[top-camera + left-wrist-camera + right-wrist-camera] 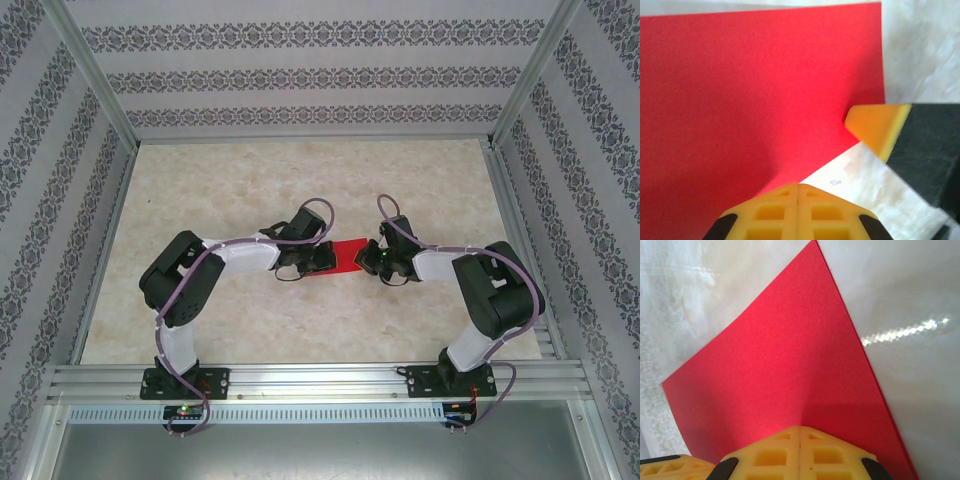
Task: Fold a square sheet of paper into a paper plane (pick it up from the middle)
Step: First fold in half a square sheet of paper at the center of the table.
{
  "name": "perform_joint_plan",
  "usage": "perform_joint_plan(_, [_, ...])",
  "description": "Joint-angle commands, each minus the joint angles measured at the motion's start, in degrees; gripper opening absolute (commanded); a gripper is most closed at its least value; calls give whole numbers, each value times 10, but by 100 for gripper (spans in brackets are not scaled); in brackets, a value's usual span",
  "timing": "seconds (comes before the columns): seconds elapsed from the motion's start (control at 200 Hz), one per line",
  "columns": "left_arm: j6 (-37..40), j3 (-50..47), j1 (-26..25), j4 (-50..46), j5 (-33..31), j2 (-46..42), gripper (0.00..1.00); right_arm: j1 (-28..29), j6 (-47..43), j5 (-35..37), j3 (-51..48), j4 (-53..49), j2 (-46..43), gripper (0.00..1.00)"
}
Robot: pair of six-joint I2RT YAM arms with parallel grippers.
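Left tool (pixel 798 192): fingers pressed almost together, nipping the near edge of the square sheet of paper (pixel 750 90). Right tool (pixel 800 435): closed, pinching the sheet at its opposite side, where the paper puckers towards the finger seam. The sheet, red face up, sits mid-worktop (pixel 250 180) between the two tools, with one free edge slightly bowed.

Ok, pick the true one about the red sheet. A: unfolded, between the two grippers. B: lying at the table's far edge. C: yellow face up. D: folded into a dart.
A: the square sheet of paper shows as one plain red rectangle mid-table, between the left gripper and the right gripper.
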Motion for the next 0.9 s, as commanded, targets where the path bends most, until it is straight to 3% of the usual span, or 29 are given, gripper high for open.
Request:
perform_joint_plan(0.0, [-106,-20,-11,94,-4,4,1,-3,11,16,-11,5,9,0])
perform_joint_plan(0.24, [-173,-37,-46,131,-61,25,0,-4,22,15,-19,17,17,0])
perform_joint_plan(0.51, [-210,-62,-51,131,-99,29,0,-4,23,12,-29,22,29,0])
perform_joint_plan(0.894, [-183,-77,-51,216,-102,-5,0,-9,23,15,-37,19,40,0])
